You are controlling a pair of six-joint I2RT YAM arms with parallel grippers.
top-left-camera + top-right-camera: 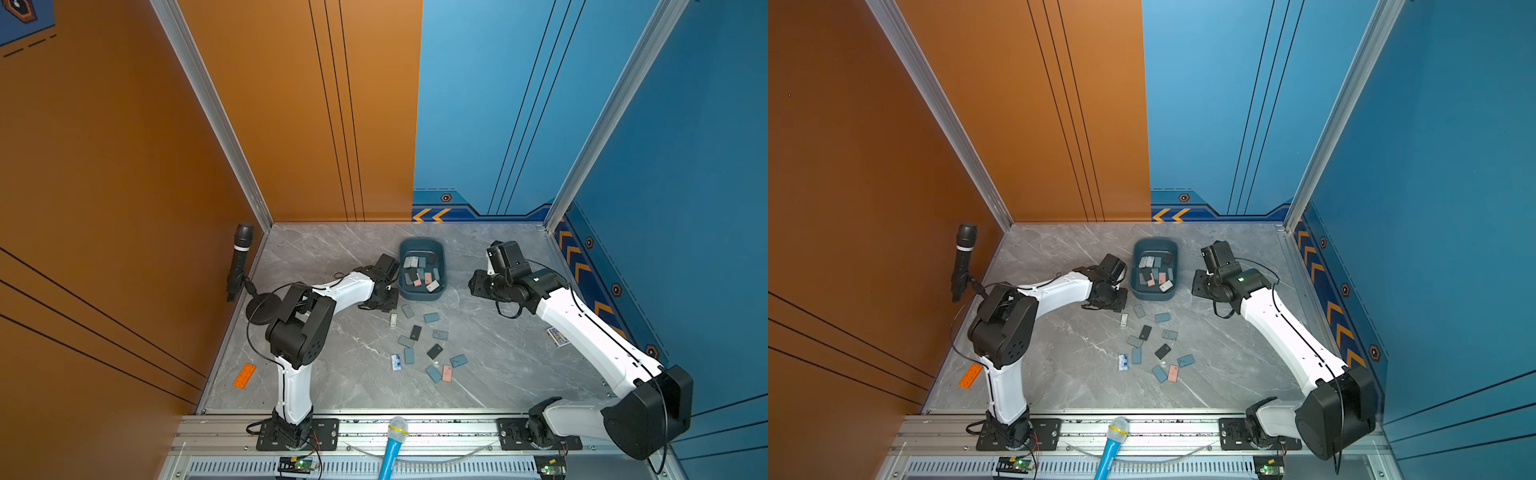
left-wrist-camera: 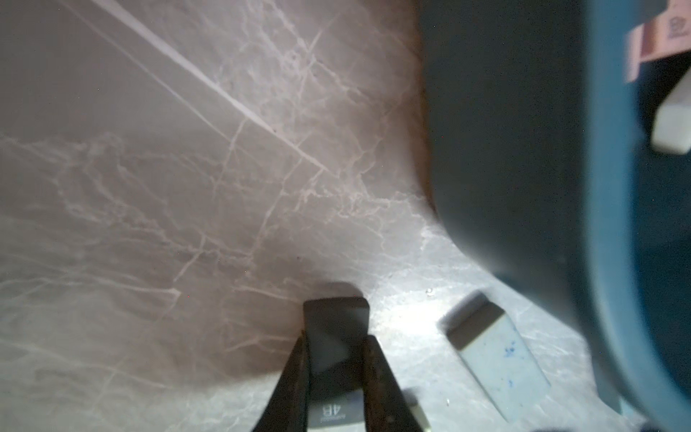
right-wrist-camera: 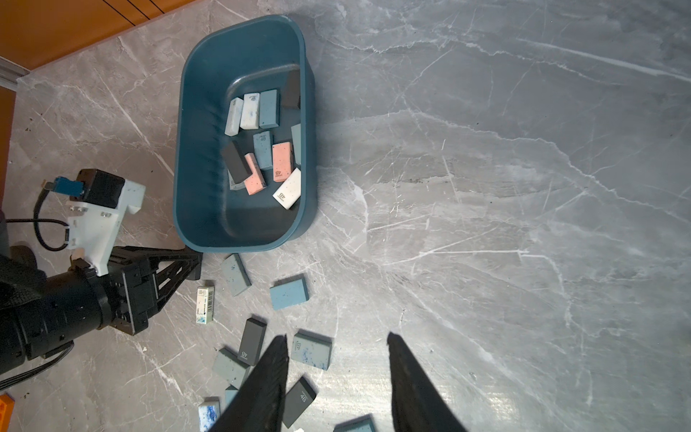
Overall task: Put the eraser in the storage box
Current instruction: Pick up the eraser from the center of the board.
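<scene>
The left gripper (image 2: 336, 340) is clamped on a dark eraser (image 2: 332, 321), one black finger (image 2: 291, 377) pressed against each long side. The dark eraser is a charcoal-grey rectangular block with rounded corners, and "4B" is printed in pale letters on the end nearest the wrist. Its far end juts out past the fingertips and casts a shadow on the grey marble table (image 2: 149, 187). Whether it is touching the surface or sits just above it cannot be told.

Just beside it lies a pale blue-grey eraser (image 2: 493, 359) flecked with blue, flat on the table. Behind both rises the outer wall of the storage box (image 2: 504, 131), a dark teal tub with rounded corners. In both top views the box (image 1: 422, 245) stands toward the back of the table, with the left gripper low at its near left corner. It already holds white, pink, blue-grey and black erasers.

The right gripper (image 3: 336, 335) hangs above the table with its jaws apart and nothing between them. Loose erasers (image 3: 288, 293) are scattered in front of the box.
</scene>
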